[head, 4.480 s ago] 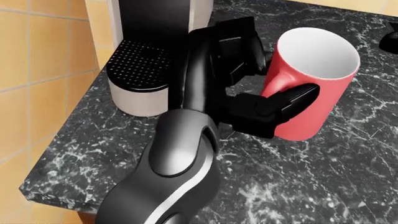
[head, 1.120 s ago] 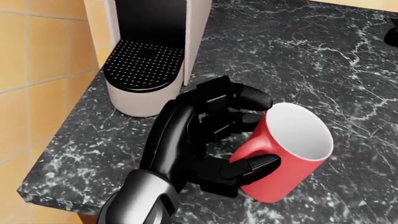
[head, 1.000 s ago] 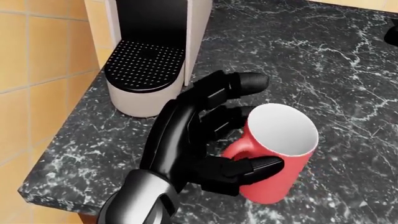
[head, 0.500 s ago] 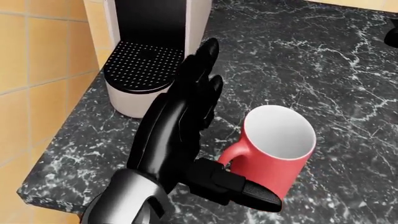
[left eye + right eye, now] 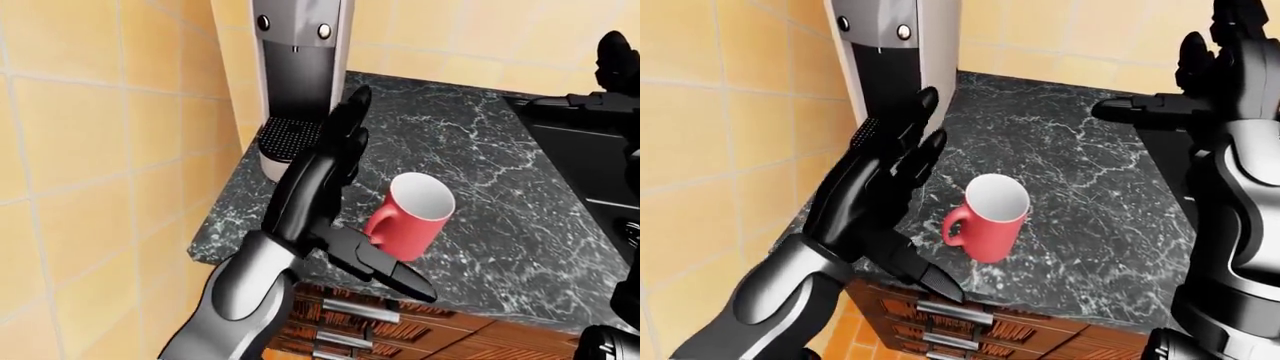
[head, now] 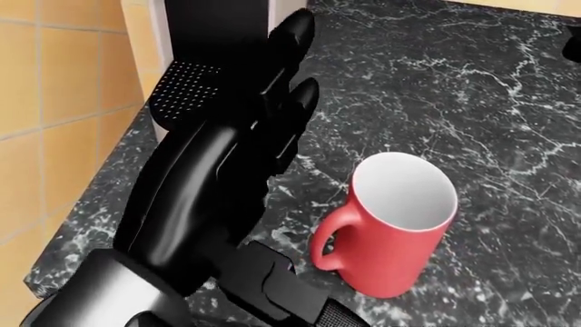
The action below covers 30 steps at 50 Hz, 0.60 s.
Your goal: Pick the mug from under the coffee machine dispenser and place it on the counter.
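Leftmost, orange tiled wall (image 5: 110, 135), running down beside the tabletop's left end. Next, coffee machine (image 5: 297, 75) upright against the wall at the upper left of the left-eye view, two round buttons near its top, perforated drip tray (image 5: 290, 139) at its foot with nothing on it. Across the machine's lower part, left hand (image 5: 875, 180), black, spread flat with fingers (image 6: 292, 41) straight and wide apart, holding nothing; long fingers pointing up toward the machine, thumb (image 5: 385, 268) jutting down and right past the tabletop's near edge. Apart from the mug, palm turned toward it, no finger touching. Just right of the hand, mug (image 6: 395, 225), red outside and white inside, upright on the dark marbled tabletop (image 5: 480, 157), handle turned left toward the hand, well clear of the drip tray and near the tabletop's bottom edge. Below that edge, wooden drawers (image 5: 970, 326) with metal handles. Further right, black sink or stove (image 5: 590, 161) set into the tabletop, which of the two unclear. At far right, right hand (image 5: 1220, 67) raised high above the tabletop, fingers extended and spread, empty, one finger pointing left; grey and black forearm dropping down the right edge of the right-eye view.
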{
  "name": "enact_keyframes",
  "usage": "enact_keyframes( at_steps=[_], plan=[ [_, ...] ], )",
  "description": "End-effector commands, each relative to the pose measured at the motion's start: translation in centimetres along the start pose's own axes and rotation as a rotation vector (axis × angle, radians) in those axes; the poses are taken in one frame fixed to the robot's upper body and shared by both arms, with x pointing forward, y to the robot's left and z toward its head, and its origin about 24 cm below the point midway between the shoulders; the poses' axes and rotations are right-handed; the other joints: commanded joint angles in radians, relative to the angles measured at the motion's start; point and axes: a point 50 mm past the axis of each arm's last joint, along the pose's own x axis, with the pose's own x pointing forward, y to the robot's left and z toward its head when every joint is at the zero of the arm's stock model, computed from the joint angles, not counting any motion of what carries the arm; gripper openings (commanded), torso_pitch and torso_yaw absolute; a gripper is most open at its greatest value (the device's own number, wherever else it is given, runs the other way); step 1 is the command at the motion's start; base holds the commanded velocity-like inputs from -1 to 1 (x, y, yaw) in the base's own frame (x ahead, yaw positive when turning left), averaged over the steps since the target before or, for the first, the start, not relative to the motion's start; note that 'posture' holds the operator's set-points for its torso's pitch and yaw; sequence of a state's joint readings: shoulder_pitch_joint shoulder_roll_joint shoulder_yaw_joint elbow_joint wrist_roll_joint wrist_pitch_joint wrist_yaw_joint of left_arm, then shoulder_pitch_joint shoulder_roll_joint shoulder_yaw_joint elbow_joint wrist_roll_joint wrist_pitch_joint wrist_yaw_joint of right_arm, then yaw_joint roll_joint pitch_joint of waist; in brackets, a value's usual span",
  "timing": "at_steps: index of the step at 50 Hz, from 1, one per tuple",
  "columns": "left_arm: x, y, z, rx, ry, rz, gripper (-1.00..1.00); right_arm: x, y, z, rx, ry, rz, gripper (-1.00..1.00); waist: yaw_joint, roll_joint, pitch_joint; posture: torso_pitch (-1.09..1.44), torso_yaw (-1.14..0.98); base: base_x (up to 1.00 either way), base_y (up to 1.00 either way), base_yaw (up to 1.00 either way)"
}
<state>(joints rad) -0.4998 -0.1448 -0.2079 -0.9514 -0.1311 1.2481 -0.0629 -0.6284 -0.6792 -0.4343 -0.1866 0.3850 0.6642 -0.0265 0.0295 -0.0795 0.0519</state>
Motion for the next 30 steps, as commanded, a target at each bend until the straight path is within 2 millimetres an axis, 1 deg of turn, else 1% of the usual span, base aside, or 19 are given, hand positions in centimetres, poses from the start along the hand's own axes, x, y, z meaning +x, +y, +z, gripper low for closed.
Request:
enact_keyframes(
  at_steps=[1,2,4,13,21,24,27,30],
  plan=[
    [-0.2,0.3,1.1,0.017,-0.064,-0.007,1.00,-0.1,-0.4,1.9,-0.009,-0.089,-0.014,1.00,0.001,-0.006,-0.020,0.00,0.00,0.00,0.00,0.00],
    [-0.3,0.7,1.3,0.028,-0.070,0.003,1.00,-0.1,-0.4,1.8,-0.009,-0.088,-0.015,1.00,0.001,-0.005,-0.019,0.00,0.00,0.00,0.00,0.00],
    [-0.4,1.0,1.4,0.039,-0.075,0.007,1.00,-0.1,-0.4,1.8,-0.009,-0.088,-0.015,1.00,0.000,-0.003,-0.019,0.00,0.00,0.00,0.00,0.00],
    [-1.4,2.1,3.4,0.119,-0.115,-0.001,1.00,-0.1,-0.2,1.8,-0.011,-0.088,-0.012,1.00,-0.002,0.006,-0.016,0.00,0.00,0.00,0.00,0.00],
    [-1.5,2.2,4.8,0.157,-0.142,-0.019,1.00,-0.2,-0.3,1.8,-0.012,-0.088,-0.013,1.00,-0.004,0.013,-0.015,0.00,0.00,0.00,0.00,0.00],
    [-1.9,2.3,5.9,0.190,-0.163,-0.038,1.00,-0.2,-0.4,1.9,-0.012,-0.089,-0.014,1.00,-0.006,0.016,-0.014,0.00,0.00,0.00,0.00,0.00],
    [-2.6,2.5,6.6,0.217,-0.172,-0.043,1.00,-0.2,-0.3,2.0,-0.012,-0.090,-0.014,1.00,-0.009,0.022,-0.012,0.00,0.00,0.00,0.00,0.00],
    [-2.9,3.3,7.8,0.255,-0.190,-0.031,1.00,-0.2,-0.4,2.0,-0.013,-0.091,-0.014,1.00,-0.012,0.029,-0.010,0.00,0.00,0.00,0.00,0.00]
  ],
)
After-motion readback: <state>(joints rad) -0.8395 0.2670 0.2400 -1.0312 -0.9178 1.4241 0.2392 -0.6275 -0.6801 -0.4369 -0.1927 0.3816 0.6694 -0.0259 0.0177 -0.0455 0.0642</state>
